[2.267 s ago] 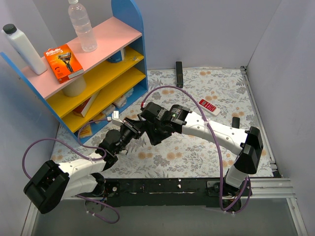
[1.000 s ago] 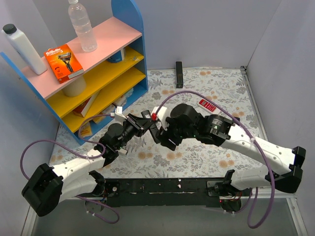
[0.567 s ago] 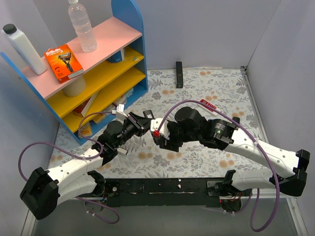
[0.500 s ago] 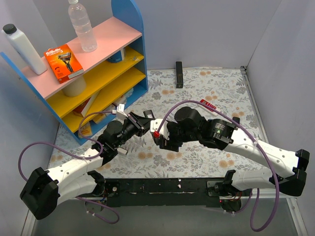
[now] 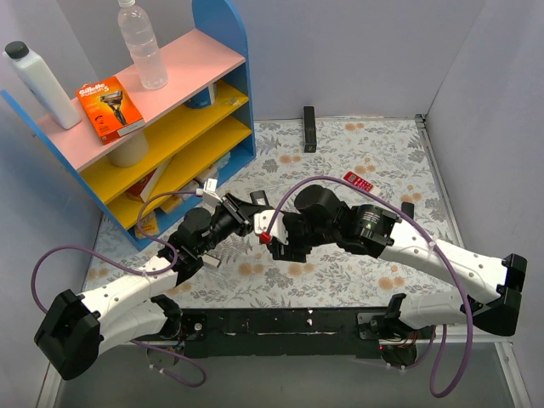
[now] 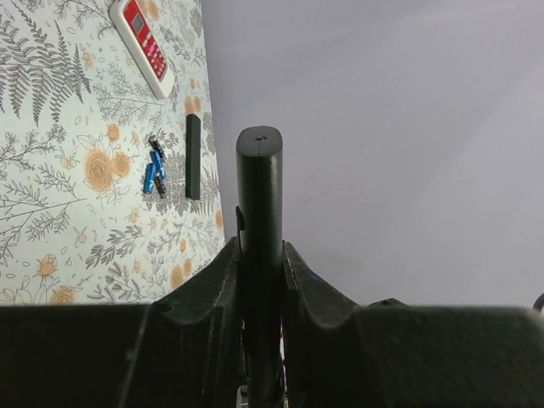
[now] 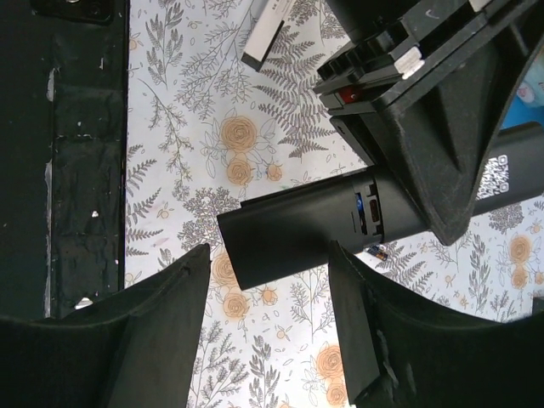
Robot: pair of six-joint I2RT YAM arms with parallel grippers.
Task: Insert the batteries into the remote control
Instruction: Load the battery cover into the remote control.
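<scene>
batteries (image 6: 154, 170) lie on the table (image 6: 51, 212) just beside a slim bar (image 6: 193, 157).

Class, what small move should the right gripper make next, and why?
Probably close the right gripper on the remote control at its free end: it stands open, straddling that end, while the left gripper clamps the other end.

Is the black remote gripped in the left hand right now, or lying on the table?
Gripped: the left hand's fingers press both sides of the remote, which sticks out past them.
</scene>
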